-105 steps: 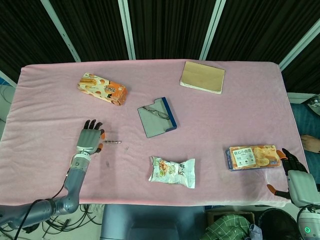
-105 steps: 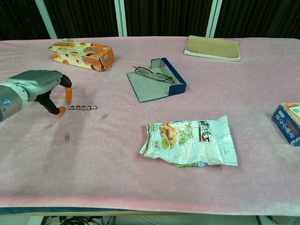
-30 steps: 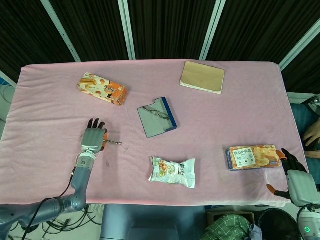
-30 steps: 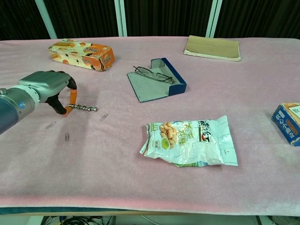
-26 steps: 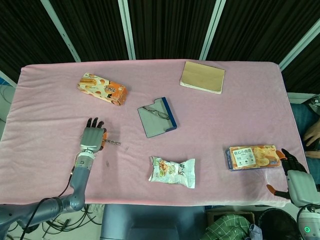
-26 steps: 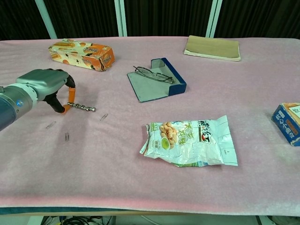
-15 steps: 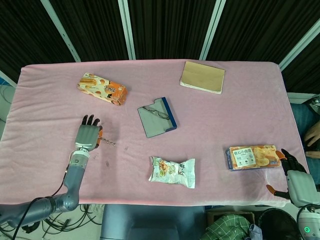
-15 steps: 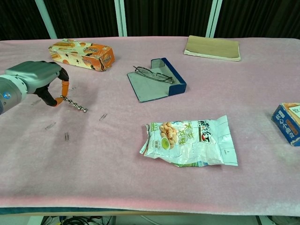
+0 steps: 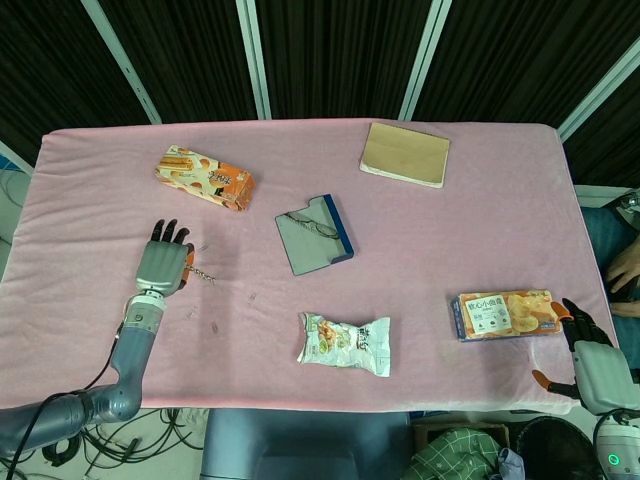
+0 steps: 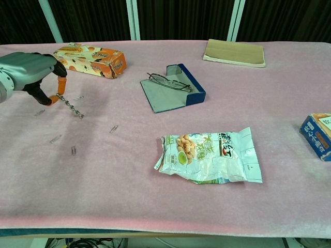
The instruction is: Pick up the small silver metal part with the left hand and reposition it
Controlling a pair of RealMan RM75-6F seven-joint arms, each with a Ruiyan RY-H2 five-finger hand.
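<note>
The small silver metal part (image 10: 70, 107) is a short chain of links, also visible in the head view (image 9: 203, 274). My left hand (image 10: 32, 72) pinches its left end between orange-tipped fingers and holds it tilted, its free end pointing down-right just above the pink cloth. In the head view the left hand (image 9: 165, 265) is at the table's left side, below the orange snack box. My right hand (image 9: 590, 350) hovers at the table's front right corner, fingers apart, holding nothing.
An orange snack box (image 10: 90, 59) lies behind the left hand. Several paper clips (image 10: 73, 150) lie scattered on the cloth. An open glasses case with glasses (image 10: 173, 88), a snack bag (image 10: 212, 155), a tan notebook (image 10: 234, 52) and a biscuit box (image 9: 505, 314) lie further right.
My left hand closed on the part's end, lifted it off the cloth and carried it left and toward the back. The right hand has not moved.
</note>
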